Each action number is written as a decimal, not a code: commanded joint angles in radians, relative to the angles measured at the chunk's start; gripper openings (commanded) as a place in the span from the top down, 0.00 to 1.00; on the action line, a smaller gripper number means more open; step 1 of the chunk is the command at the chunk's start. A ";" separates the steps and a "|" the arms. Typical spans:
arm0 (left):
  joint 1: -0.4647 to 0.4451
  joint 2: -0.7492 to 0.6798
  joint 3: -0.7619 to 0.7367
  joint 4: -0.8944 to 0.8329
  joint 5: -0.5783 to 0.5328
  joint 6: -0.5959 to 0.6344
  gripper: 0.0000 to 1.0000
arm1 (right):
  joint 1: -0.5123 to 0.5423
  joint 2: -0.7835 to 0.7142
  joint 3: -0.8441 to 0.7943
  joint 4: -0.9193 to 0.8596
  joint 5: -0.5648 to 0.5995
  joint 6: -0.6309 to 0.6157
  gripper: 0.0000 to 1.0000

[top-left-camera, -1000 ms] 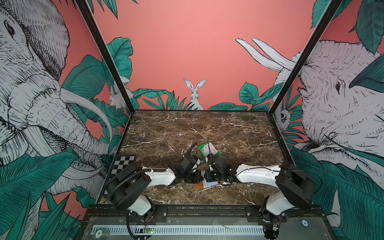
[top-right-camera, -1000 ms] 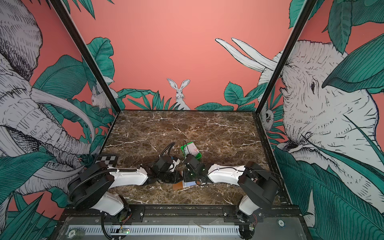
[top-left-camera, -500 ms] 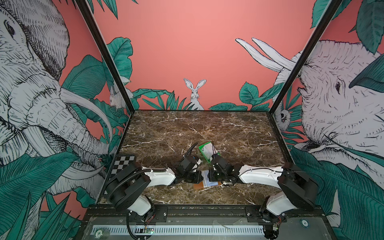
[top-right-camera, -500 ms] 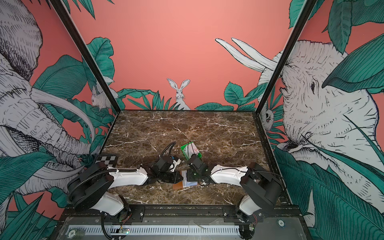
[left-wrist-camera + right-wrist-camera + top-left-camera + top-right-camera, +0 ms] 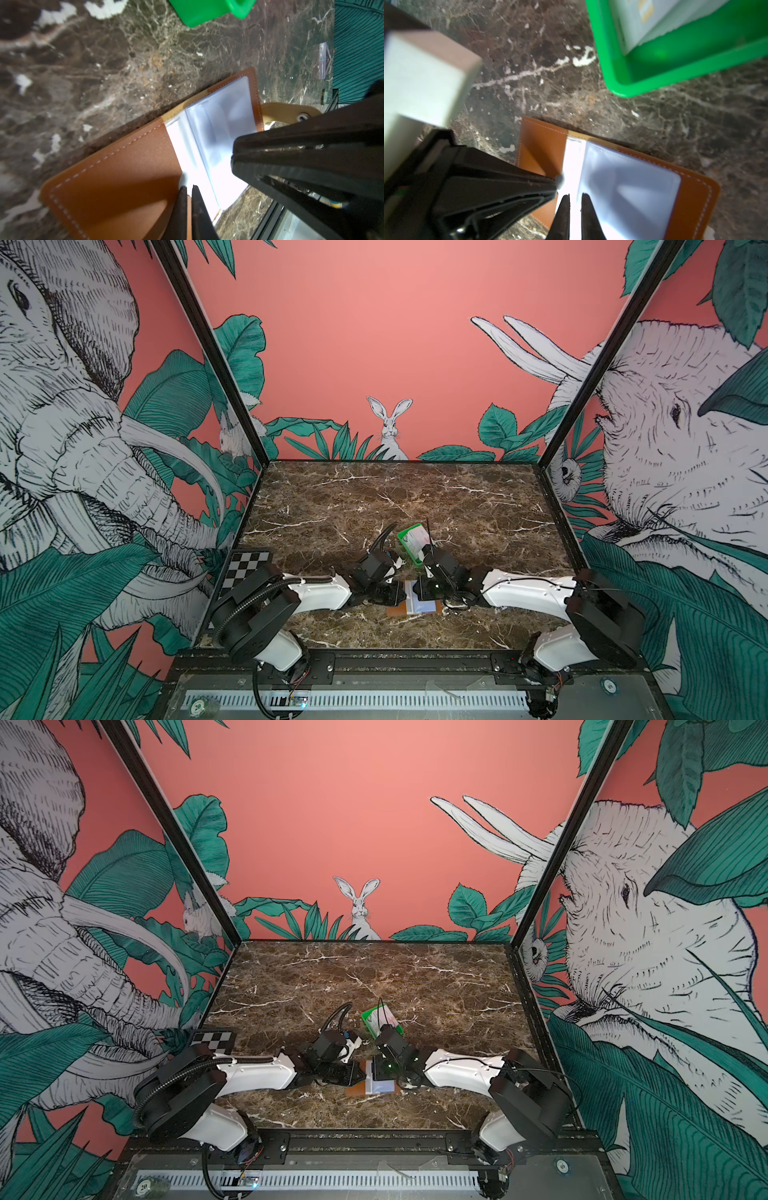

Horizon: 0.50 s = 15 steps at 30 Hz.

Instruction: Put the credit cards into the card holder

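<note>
The card holder (image 5: 116, 176) lies open and flat on the marble table (image 5: 395, 497), near the front edge, with both my arms reaching in over it from either side. Its tan-brown cover faces up on one half. On the other half the clear sleeves (image 5: 224, 116) are spread out, pale blue over a bright white page. The snap tab (image 5: 291, 112) sticks out past the sleeve side.

My left gripper (image 5: 188, 190) has its jaws almost together, leaving only a sliver of a gap. Its tips sit right where the brown cover meets the white page. I cannot tell whether they pinch the edge of the page or only rest against it.

My right gripper (image 5: 575, 197) is likewise nearly closed. A thin strip of the white page shows between its fingers, just beside the pale blue sleeve. I cannot make out whether that strip is a card or part of the sleeve, nor whether it is truly clamped. The two sets of tips are very near each other over the middle fold.

The credit cards (image 5: 639, 22) are in the green tray (image 5: 643, 83), which stands on the table just behind the card holder, apart from it. In both top views they show as pale rectangles leaning in the tray (image 5: 402, 540).
</note>
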 commanded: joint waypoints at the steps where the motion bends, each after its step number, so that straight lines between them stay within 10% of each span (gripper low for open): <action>1: -0.003 -0.029 0.001 -0.017 -0.012 -0.001 0.90 | -0.006 0.035 0.022 -0.039 0.031 0.002 0.87; 15: -0.002 -0.016 -0.011 -0.003 -0.012 -0.019 0.91 | -0.009 0.003 -0.017 -0.056 0.026 -0.020 0.88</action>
